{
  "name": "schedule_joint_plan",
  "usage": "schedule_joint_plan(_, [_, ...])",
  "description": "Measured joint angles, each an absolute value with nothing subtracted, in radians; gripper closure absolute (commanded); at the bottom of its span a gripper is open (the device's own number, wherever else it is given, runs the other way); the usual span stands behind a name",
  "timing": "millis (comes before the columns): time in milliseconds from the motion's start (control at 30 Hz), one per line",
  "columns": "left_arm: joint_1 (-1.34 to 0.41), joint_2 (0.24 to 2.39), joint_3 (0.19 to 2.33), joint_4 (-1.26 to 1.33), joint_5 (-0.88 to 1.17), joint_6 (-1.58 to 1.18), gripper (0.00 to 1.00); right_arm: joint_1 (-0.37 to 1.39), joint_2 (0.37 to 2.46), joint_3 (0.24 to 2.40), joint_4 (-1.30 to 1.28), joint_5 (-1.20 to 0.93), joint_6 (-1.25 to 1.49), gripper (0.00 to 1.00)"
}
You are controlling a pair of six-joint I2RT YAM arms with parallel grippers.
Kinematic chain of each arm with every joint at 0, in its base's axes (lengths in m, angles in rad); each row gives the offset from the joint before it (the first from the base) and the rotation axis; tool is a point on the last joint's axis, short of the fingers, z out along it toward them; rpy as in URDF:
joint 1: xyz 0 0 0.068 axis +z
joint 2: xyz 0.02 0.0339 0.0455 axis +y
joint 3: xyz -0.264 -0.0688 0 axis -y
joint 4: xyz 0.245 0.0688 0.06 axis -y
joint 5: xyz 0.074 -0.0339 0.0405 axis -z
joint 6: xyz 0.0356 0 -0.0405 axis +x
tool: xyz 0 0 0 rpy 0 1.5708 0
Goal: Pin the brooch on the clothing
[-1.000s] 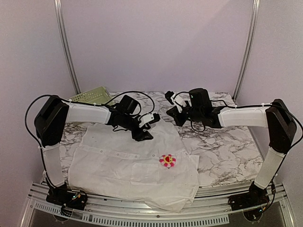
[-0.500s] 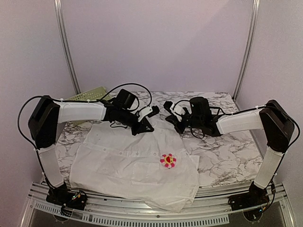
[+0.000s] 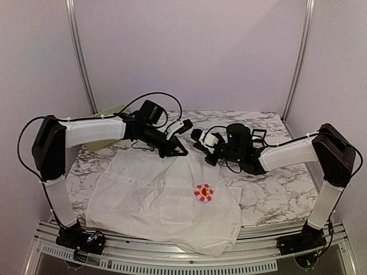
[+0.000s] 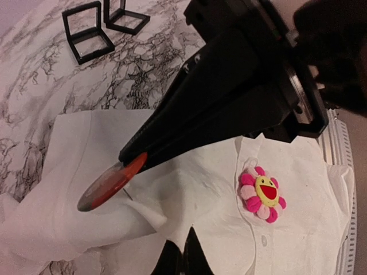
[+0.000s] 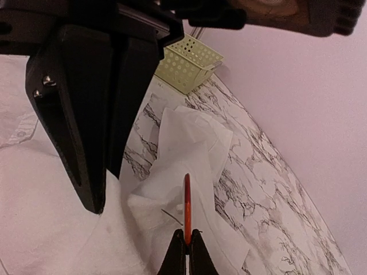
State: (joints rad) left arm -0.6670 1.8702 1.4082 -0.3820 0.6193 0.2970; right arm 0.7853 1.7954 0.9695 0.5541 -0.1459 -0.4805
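The clothing (image 3: 155,195), a white shirt, lies spread on the marble table. My left gripper (image 3: 174,151) is at its top edge, shut, with a pinch of the fabric (image 4: 189,212) drawn up to its fingertips (image 4: 172,255). My right gripper (image 3: 200,141) sits just to the right, shut on a flat red round brooch (image 4: 110,182), seen edge-on (image 5: 187,203) in the right wrist view. A thin pin (image 5: 172,216) sticks out of the brooch beside a raised fold of shirt. A pink and yellow smiling flower (image 3: 203,193) sits on the shirt front.
A pale green basket (image 5: 186,62) stands at the back left, behind the left arm (image 3: 94,130). Two black square frames (image 4: 87,35) lie on the marble table (image 3: 275,183) at the back right. The shirt hem hangs over the table's front edge.
My left gripper has closed on the shirt fabric and moved toward the back. My right gripper has come left toward it with the red brooch.
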Motion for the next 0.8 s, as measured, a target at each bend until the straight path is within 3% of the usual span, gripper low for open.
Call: schedule_joint_plan(800, [-0.661, 1.870, 1.432, -0.382, 0.639, 0.279, 1.00, 0.838, 1.729, 0.919, 0.551, -0.043, -0.522, 1.00])
